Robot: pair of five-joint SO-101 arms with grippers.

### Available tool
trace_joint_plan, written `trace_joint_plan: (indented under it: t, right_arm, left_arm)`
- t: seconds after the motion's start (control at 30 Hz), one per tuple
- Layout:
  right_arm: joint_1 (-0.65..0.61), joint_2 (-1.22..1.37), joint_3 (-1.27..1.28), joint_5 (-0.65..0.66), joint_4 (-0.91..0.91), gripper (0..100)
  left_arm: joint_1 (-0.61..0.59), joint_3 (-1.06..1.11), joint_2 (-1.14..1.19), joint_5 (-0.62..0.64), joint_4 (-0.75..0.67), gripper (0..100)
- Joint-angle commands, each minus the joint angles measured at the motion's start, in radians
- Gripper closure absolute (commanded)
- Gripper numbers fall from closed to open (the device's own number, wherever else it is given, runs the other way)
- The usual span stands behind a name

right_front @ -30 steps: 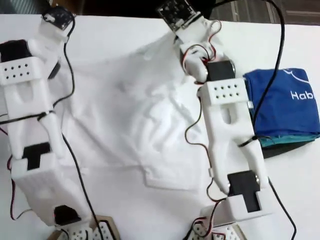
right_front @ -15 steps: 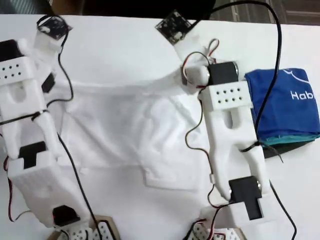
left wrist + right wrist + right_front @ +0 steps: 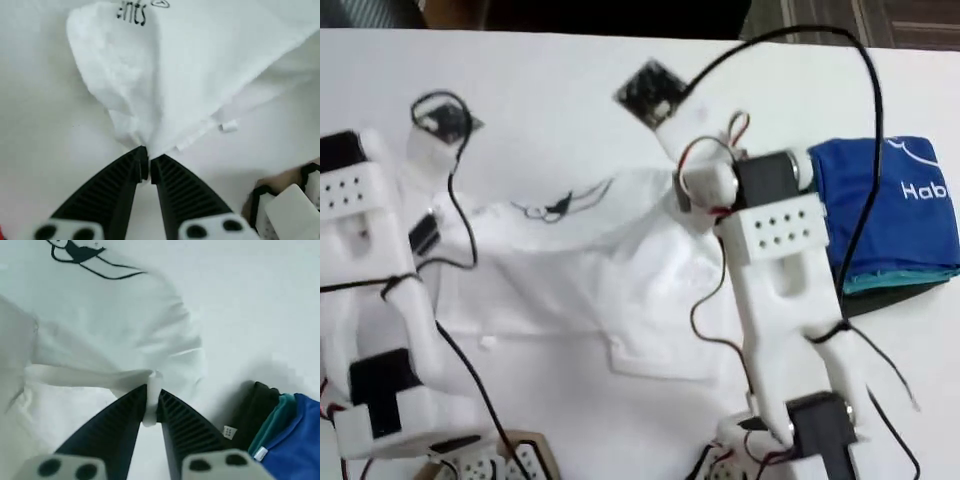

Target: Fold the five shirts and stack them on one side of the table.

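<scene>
A white shirt [image 3: 590, 250] with a small black drawing lies across the middle of the white table [image 3: 550, 80], its far edge lifted and folded toward the front. My left gripper [image 3: 146, 162] is shut on a bunched corner of the white shirt [image 3: 200, 55]; in the high view the left gripper [image 3: 438, 205] is at the shirt's left end. My right gripper [image 3: 151, 402] is shut on the hem of the white shirt [image 3: 110, 325]; in the high view the right gripper [image 3: 682, 185] sits at its right end. A stack of folded shirts [image 3: 890, 215], blue on top, lies at the right.
The folded stack [image 3: 280, 440] shows blue, teal and black layers close beside the right arm. Black cables [image 3: 865, 120] loop over the arms and the stack. Arm bases [image 3: 490, 460] stand at the near edge. Bare table lies at the far side.
Both grippers have pulled the shirt's far edge toward the front, folding it over. The black drawing has come into sight on the turned-over cloth.
</scene>
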Motion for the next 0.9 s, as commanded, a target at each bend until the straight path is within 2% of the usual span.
trace_joint_plan:
  t: [0.0, 0.33, 0.57, 0.87]
  right_arm:
    - [-0.005, -0.136, 0.163, -0.006, -0.061, 97.6]
    - [-0.012, -0.516, 0.615, 0.000, -0.150, 97.6]
    - [-0.005, -0.621, 0.744, 0.002, -0.148, 97.6]
    - [-0.005, -0.631, 0.806, 0.002, -0.147, 97.6]
  left_arm:
    - [-0.008, 0.087, -0.092, -0.025, 0.000, 98]
    - [-0.008, 0.226, -0.146, -0.025, -0.002, 97]
    - [-0.008, 0.361, -0.221, -0.028, -0.006, 97]
    - [-0.008, 0.565, -0.239, -0.028, -0.158, 97]
